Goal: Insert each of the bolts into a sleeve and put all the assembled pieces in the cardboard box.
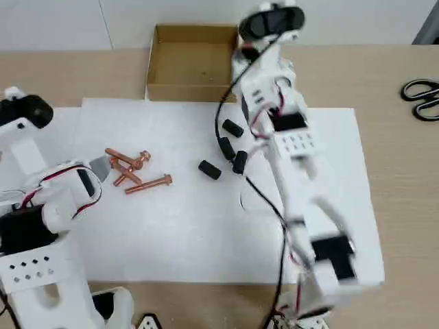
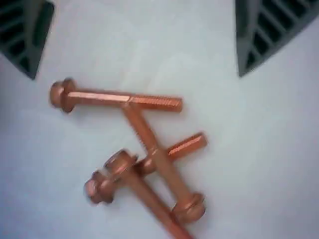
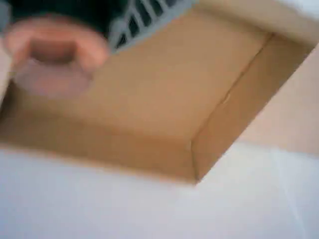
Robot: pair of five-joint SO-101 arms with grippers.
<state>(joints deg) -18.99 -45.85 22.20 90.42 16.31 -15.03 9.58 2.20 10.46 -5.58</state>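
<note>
Several copper bolts (image 1: 137, 171) lie in a loose pile on the white sheet (image 1: 206, 233), crossing one another (image 2: 149, 149). My left gripper (image 1: 103, 168) (image 2: 144, 35) hangs open just over them, its fingertips (image 2: 264, 35) apart and empty. Several black sleeves (image 1: 233, 128) are scattered near the sheet's middle. The cardboard box (image 1: 192, 62) stands at the back. At its right edge my right gripper (image 1: 239, 60) (image 3: 84, 20) is shut on a bolt, whose blurred head (image 3: 55, 55) hangs over the box floor (image 3: 164, 99) with something dark, seemingly a sleeve, around the shank.
Scissors (image 1: 422, 99) lie at the table's far right. A black cable (image 1: 264, 199) trails from the right arm across the sheet past the sleeves. The sheet's front half is bare.
</note>
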